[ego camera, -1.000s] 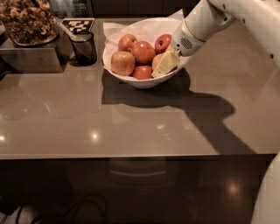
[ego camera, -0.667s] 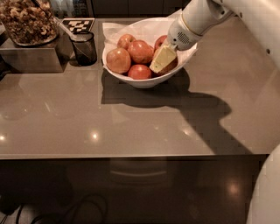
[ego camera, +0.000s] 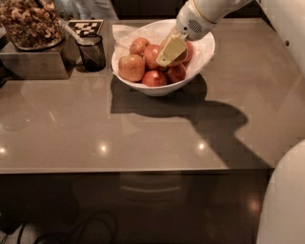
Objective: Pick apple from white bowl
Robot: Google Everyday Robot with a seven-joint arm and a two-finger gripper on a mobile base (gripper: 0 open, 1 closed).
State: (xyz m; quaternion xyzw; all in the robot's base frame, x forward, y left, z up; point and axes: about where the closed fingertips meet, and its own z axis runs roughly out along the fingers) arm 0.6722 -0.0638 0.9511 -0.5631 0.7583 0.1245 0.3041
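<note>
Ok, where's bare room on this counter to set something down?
Bare counter lies in front and right of the white bowl. Crowded: back left around the black mesh cup and nut jar, and the bowl, where the end effector reaches in.

The pale yellow hand (ego camera: 167,53), far and right of centre, joins a glossy white arm (ego camera: 209,9) bearing a small perforated grille (ego camera: 193,25).

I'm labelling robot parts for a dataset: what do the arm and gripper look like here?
The arm is a smooth, rounded, glossy white shell with no loose cables showing. Its wrist end carries a small patch of dark vent dots. The gripper, down in the bowl over the apples, is pale yellow, flat and wedge-shaped.
</note>
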